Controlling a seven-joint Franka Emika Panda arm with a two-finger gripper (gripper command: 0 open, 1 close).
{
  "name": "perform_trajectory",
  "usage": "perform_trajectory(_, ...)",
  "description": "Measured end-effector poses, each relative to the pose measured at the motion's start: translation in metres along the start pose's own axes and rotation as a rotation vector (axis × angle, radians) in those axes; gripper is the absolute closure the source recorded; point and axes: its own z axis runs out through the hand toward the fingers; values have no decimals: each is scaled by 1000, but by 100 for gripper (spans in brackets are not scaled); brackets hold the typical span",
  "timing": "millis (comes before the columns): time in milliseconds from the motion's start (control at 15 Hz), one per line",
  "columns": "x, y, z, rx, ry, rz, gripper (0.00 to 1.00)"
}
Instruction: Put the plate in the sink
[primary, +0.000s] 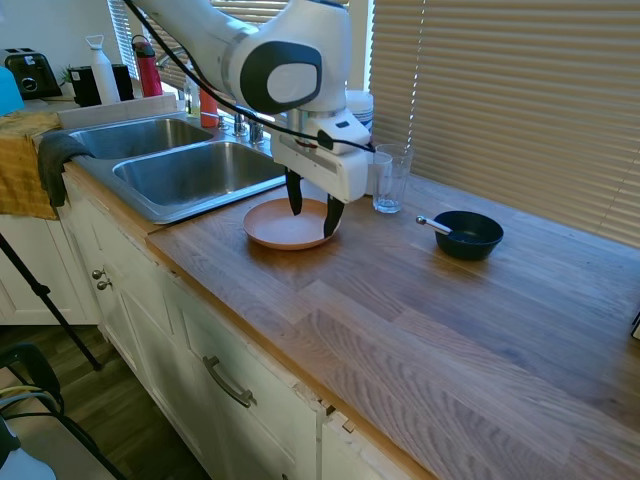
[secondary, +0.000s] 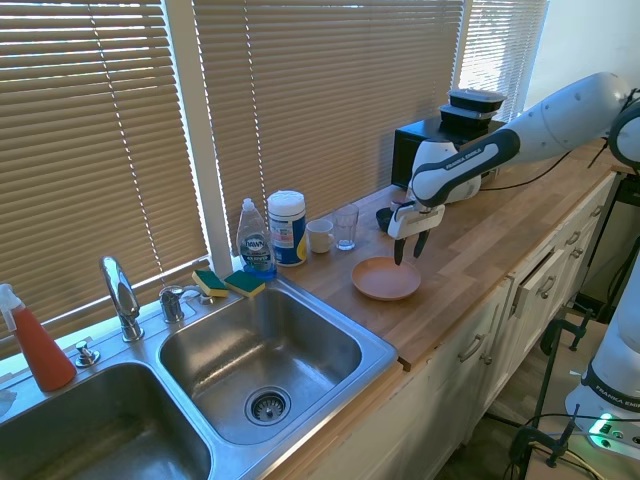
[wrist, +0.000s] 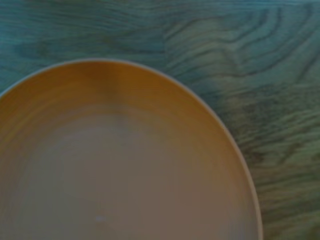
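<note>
Salmon-orange plate (primary: 284, 226) flat on the wooden counter (primary: 420, 320), just beside the sink (primary: 190, 175), close to the rim of the nearer basin and not yet lifted. Judged as the step of taking hold of the plate at its rim. Best done by lowering so that one finger goes inside the raised rim and the other outside, on the side away from the basin, then closing firmly before any lift; a shallow matte plate likely to tip or slip if pinched too near the edge. After that, a small lift, a carry over the steel lip with enough height, and a low, gentle release into the basin. End effector (primary: 313, 212) directly above the plate, fingers spread apart, with one tip over the inside of the plate and the other at its far rim; holding nothing, and contact with the plate hard to confirm. In the wrist view, only the plate's curved rim and wood grain. Further out, a clear drinking glass (primary: 391, 178) near the plate, so care needed with the arm's swing, and a black bowl (primary: 468, 234) with a spoon well apart.
</note>
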Motion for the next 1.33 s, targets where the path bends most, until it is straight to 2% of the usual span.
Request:
perform_trajectory(200, 14, -7, 22, 20, -75, -30, 0)
perform_trajectory(267, 15, -9, 27, 19, -94, -36, 100)
perform_trajectory(867, 12, -15, 31, 34, -198, -66, 100)
perform_trajectory(1333, 26, -10, 43, 74, -267, -88, 100)
